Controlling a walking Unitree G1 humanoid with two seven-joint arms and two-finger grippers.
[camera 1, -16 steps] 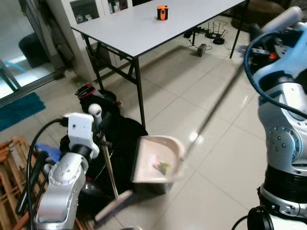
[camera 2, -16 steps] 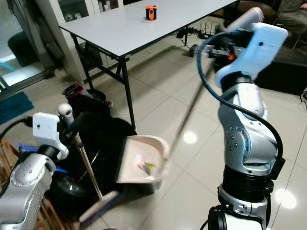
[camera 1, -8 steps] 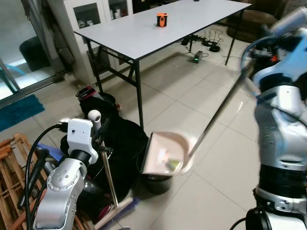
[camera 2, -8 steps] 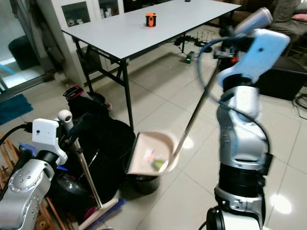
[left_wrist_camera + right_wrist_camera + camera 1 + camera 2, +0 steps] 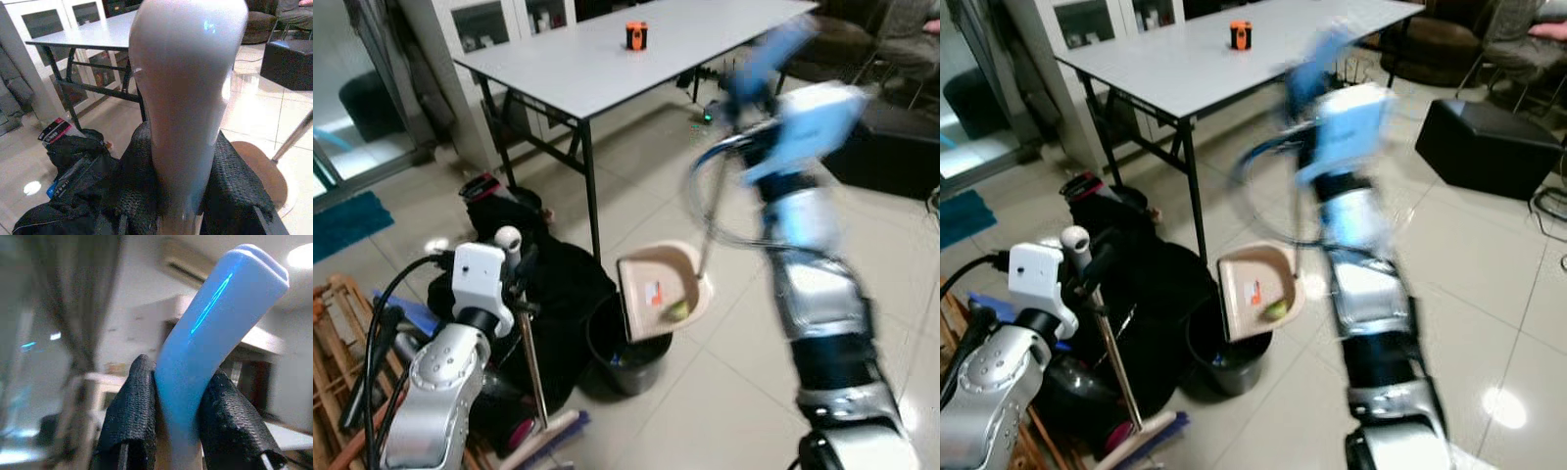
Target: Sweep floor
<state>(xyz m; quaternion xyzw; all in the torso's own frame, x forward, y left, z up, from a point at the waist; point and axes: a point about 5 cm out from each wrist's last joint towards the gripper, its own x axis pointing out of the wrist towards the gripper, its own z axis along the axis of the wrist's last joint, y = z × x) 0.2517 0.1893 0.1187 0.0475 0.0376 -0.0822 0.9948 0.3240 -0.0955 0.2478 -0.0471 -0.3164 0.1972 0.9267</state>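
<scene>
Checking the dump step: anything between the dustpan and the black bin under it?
Nothing visible. The dustpan, tipped steeply on its long handle in the right gripper, hangs right over the open mouth of the black bin, debris at its lower edge. The left gripper holds the broom off to the side.

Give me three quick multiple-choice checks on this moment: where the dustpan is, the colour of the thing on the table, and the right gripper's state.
1. The dustpan hangs:
A. on the table
B. over the black bin
C. flat on the floor

2. The small object on the table is:
A. orange
B. green
C. white

3. The right gripper is:
A. open
B. shut on the blue handle
C. empty

Answers: 1 B, the pan sits above the bin's mouth; 2 A, orange with a dark face; 3 B, both fingers press the handle.
</scene>
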